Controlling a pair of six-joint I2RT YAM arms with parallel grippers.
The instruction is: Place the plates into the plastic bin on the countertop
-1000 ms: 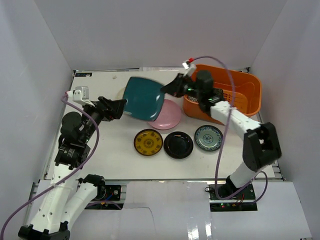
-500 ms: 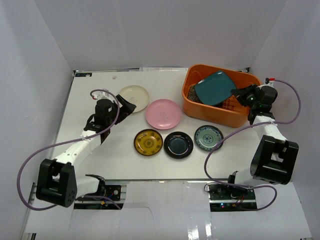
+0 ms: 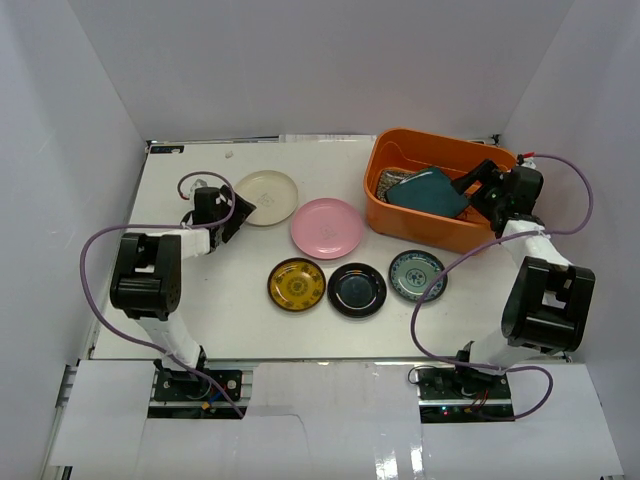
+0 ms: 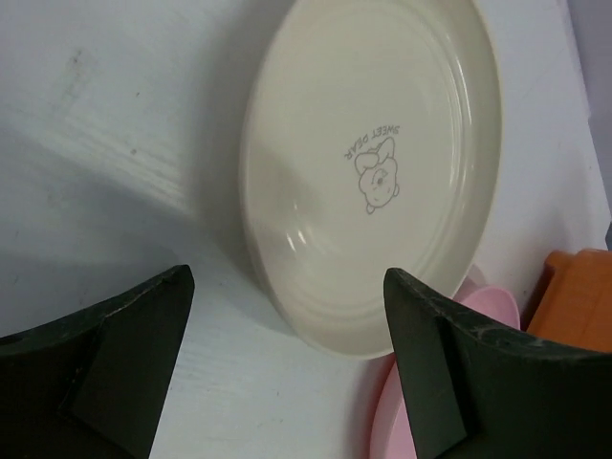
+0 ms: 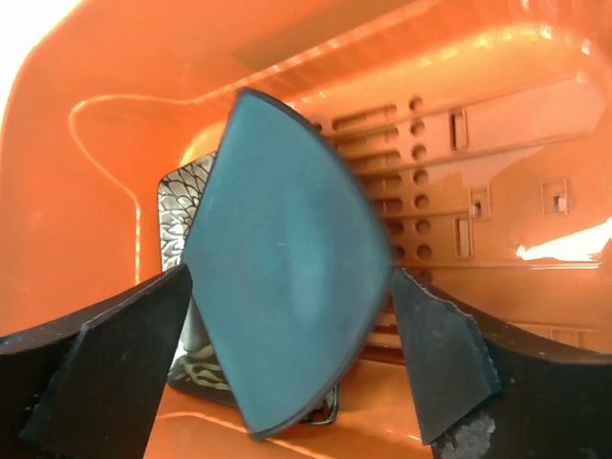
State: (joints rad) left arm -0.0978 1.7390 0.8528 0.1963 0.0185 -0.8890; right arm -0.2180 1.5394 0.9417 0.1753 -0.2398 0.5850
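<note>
bin: orange rectangular plastic tub, upper right of the overhead view, standing on the white table
in bin: teal square plate lies tilted on top of a dark floral square plate; only the floral plate's left edge shows
right end effector: at the bin's right rim, pointing inward, jaws spread wide, released; the teal plate sits beyond the fingers and does not look gripped; its edge is blurred in the wrist view
left end effector: centre left of the overhead view, low over the table, jaws wide apart, grasping nothing
target, by my read: round cream plate, flat on the table just ahead of the left fingers, not touching them
left on table: cream plate, upper centre; pink round plate just right of it, rims close
lower row, left to right: yellow-brown patterned plate, glossy black plate, blue-green patterned plate, near each other
progress: two of seven plates in, five to go; under a third done
risk: the cream plate is shallow and flat, so there is little rim to pinch; could slide
</note>
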